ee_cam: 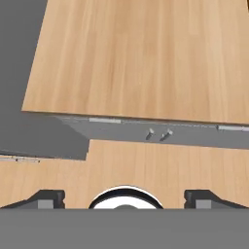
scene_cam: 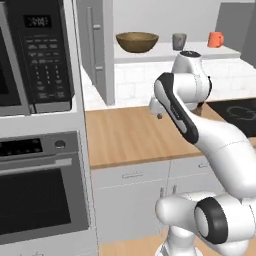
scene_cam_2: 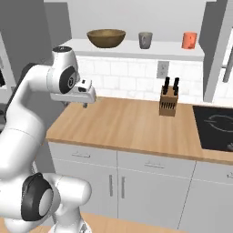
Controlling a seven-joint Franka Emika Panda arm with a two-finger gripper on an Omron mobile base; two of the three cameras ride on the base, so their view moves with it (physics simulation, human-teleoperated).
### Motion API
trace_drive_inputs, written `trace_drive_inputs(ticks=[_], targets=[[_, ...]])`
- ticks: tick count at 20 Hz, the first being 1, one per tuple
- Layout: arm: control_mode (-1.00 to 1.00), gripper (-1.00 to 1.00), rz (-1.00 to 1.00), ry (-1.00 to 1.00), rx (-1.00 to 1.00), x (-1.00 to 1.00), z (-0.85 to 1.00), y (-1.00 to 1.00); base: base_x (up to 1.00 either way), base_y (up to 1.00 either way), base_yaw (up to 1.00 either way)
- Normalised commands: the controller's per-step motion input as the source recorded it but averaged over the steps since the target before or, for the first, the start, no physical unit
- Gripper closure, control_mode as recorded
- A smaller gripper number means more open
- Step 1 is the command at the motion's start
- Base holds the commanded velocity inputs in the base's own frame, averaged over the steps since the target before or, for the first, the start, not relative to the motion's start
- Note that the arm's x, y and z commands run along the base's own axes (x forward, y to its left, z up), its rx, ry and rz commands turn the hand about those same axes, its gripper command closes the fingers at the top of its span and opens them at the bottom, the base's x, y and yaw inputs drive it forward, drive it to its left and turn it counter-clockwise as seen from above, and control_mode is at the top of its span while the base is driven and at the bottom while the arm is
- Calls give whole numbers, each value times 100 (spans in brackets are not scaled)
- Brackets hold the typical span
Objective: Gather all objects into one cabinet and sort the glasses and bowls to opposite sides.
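You have the cabinet standing open, its grey door swung out to the left of a white shelf board, and the wooden counter lies below it. On that shelf, going from large to small, you see the brown bowl at the left end, then the grey tumbler just to its right, and the orange mug well apart at the right end. That orange mug is the red cup.

The tool is empty and its two tips stand wide apart. It hangs over the floor in front of the counter and points downward, toward the counter front edge and the floor, as the hand view tells.

The relation that matters for you: every object on the shelf is above the tool and further back toward the wall, and to the right of it in the right base view. The bowl is the nearest one. The tool looks down now, so I judge that you must raise the arm and turn the hand toward the wall before any grasp is possible
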Motion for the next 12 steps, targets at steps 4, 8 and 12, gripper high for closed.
trace_drive_inputs(ticks=[4,8,12], targets=[[100,-100,0,0,0,0,0,0,-100,0,0],[100,-100,0,0,0,0,0,0,-100,0,0],[100,-100,0,0,0,0,0,0,-100,0,0]])
